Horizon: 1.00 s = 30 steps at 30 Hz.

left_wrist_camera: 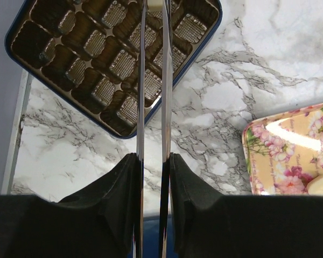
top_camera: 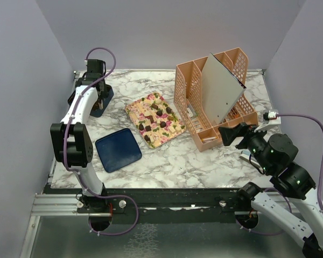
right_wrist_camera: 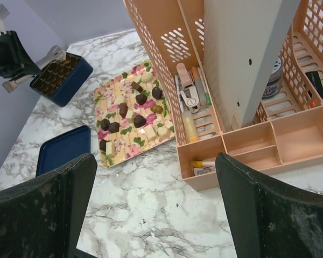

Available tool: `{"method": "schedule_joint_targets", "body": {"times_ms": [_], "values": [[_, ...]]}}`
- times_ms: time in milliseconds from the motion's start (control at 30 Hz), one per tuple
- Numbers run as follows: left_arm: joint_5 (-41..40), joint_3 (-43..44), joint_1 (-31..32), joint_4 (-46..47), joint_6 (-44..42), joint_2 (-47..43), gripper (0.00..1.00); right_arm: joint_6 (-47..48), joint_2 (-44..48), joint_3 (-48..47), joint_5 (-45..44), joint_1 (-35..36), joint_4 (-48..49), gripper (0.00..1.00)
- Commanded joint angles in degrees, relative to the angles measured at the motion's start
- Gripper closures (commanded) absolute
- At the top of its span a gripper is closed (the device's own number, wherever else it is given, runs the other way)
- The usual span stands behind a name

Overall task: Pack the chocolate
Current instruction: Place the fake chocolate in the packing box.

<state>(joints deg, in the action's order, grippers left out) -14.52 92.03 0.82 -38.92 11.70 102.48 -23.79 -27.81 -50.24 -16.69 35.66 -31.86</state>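
Observation:
Several chocolate pieces (top_camera: 157, 119), dark brown and cream, lie on a floral tray (top_camera: 133, 109) in the middle of the table; they also show in the right wrist view (right_wrist_camera: 132, 115). The dark blue box (left_wrist_camera: 21, 59) with a gridded tray stands at the far left, and the cells that show hold nothing. My left gripper (top_camera: 99, 97) hovers over that box, shut on long metal tongs (left_wrist_camera: 140, 107). The tong tips run out of the left wrist view, so I cannot tell whether they hold a piece. My right gripper (right_wrist_camera: 156, 177) is open and empty above the marble, near the organizer's front.
A peach desk organizer (top_camera: 204, 102) with a grey board leaning in it stands to the right of the tray. The box's blue lid (top_camera: 118, 149) lies flat at the near left. Purple walls close in the left, back and right sides.

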Motion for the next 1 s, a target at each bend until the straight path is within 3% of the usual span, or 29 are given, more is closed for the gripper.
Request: {"method": "schedule_joint_targets", "body": {"times_ms": [0,467,767,967], "values": [[1.81,1.47,-0.29,2.41,-0.18,1.43,0.68,-0.91,1.10,0.01,1.05,0.11,-0.29,0.03],[0.52,3.04,-1.79,3.14,-1.51,5.61,0.68,-1.61,2.41,-0.37,0.78,0.11,-0.76,0.03],[2.03,2.92,-1.79,3.14,-2.12,5.07,0.58,-1.43,2.41,-0.03,0.48,0.11,-0.93,0.03],[3.28,2.84,-1.79,2.85,-1.95,4.00,0.57,-1.39,2.18,0.05,0.43,0.11,-0.58,0.03]]}}
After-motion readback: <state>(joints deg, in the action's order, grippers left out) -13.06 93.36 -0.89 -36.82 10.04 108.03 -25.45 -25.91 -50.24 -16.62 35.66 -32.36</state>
